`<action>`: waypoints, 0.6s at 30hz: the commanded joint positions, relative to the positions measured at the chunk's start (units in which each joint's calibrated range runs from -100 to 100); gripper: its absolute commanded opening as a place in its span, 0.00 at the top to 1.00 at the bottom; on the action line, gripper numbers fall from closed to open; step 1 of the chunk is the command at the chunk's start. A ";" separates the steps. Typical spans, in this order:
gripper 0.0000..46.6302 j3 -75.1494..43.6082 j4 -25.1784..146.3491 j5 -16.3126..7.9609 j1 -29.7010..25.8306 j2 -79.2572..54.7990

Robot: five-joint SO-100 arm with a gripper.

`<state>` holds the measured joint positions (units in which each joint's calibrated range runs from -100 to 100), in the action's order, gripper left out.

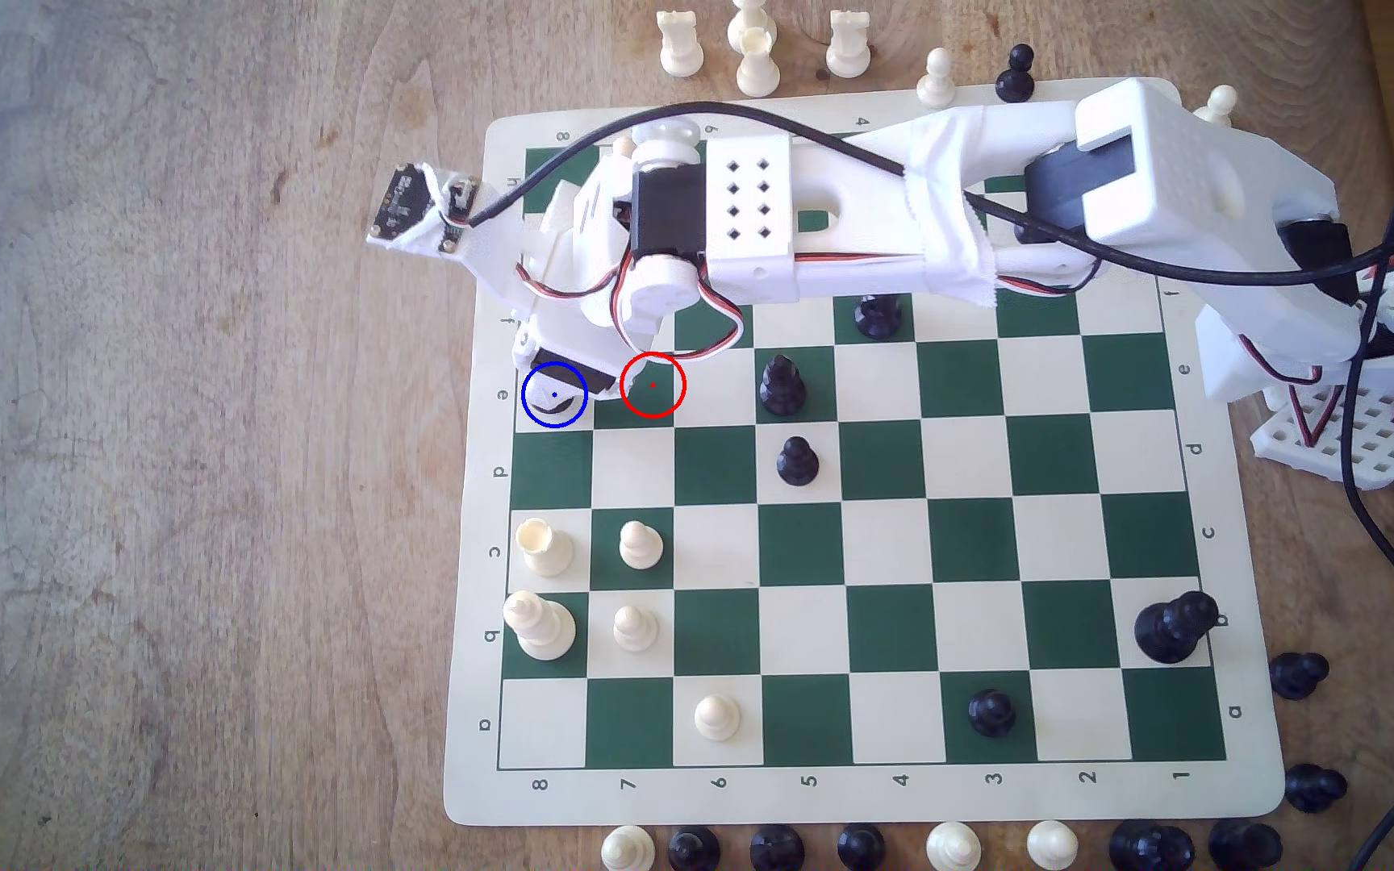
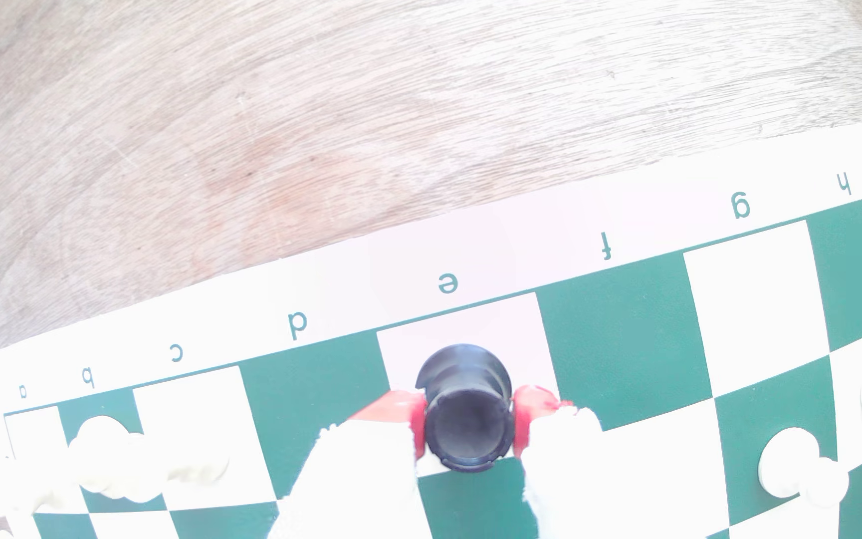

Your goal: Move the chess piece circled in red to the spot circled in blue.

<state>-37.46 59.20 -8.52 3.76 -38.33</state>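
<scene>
Here, in the exterior view, the white arm (image 1: 761,218) reaches across the chessboard (image 1: 844,469) from that view's right, its gripper (image 1: 561,394) down over the blue-ringed spot (image 1: 554,394) on the cream square in row e at the board's left edge. Only a dark sliver shows inside the ring under the white parts. The red ring (image 1: 652,385) sits on the green square just beside it, with no piece in it. Two black pieces (image 1: 782,387) stand further along towards the exterior view's right, and cream pieces (image 1: 544,546) cluster in rows b and c by the same left edge. Captured pieces line the bench (image 1: 174,419) around the board.

The wrist view shows what the arm hides: the black rook (image 2: 468,409) stands upright on the cream e square, the gripper (image 2: 469,430) closed on it, red pads (image 2: 522,420) pressing both sides. Beyond the board's lettered border lies bare bench (image 2: 315,103), open room past the edge.
</scene>
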 commanded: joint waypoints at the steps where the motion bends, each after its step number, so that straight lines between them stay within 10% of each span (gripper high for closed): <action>1: 0.94 -5.15 -0.07 -0.05 0.58 2.42; 18: 0.89 -3.97 0.34 0.20 0.42 2.08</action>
<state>-37.46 59.20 -8.52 4.13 -38.42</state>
